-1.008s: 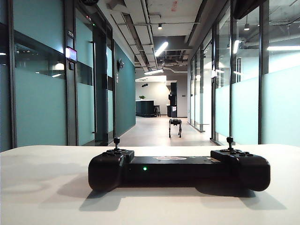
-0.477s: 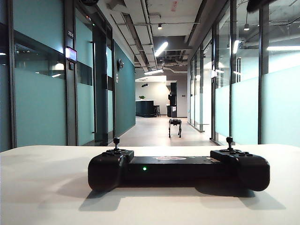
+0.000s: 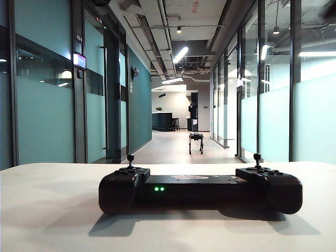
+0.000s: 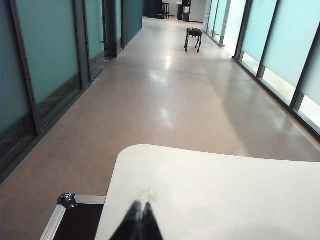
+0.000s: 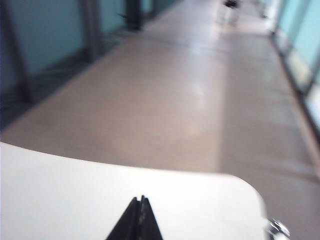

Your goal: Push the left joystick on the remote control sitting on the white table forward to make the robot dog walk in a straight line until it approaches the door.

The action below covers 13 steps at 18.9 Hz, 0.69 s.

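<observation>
Both grippers, left [image 4: 139, 207] and right [image 5: 139, 201], jaws closed, empty; remote control [image 3: 200, 190] unseen from either wrist

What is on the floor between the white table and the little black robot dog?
Nothing: in the left wrist view, bare brown floor runs from the white table to the small black robot dog.
</observation>
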{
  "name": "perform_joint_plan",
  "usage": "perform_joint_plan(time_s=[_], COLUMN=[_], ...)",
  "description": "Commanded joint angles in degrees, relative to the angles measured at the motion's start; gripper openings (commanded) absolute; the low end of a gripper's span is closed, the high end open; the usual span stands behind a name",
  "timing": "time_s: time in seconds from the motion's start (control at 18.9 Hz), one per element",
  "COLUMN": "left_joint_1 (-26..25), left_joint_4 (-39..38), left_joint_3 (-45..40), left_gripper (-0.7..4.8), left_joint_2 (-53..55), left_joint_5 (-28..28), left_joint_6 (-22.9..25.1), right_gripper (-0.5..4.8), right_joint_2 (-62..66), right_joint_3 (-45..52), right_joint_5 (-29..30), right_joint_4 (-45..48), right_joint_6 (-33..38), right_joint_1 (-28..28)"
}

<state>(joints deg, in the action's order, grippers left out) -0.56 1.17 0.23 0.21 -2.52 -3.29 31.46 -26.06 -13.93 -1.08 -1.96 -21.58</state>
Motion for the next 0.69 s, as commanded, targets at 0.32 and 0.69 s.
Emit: perform_joint_plan(time_s=[0.32,0.69], left_joint_1=[0.0,0.0], left_joint_4=[0.59,0.61], left_joint_3=[0.17,0.17], left_gripper=[-0.05,-0.05], left_joint_2=[0.02,0.02], left_joint_5=[-0.11,-0.11], left_joint_6=[-0.02,-0.02], right_gripper=[-0.01,-0.01], right_joint_2=[-20.0,-31.58], right_joint_3=[13.4,19.78], right_joint_5=[0.17,3.8], right_joint_4=[1.79,1.97], right_joint_6=[-0.09,-0.04], right_joint_1=[12.07,17.53])
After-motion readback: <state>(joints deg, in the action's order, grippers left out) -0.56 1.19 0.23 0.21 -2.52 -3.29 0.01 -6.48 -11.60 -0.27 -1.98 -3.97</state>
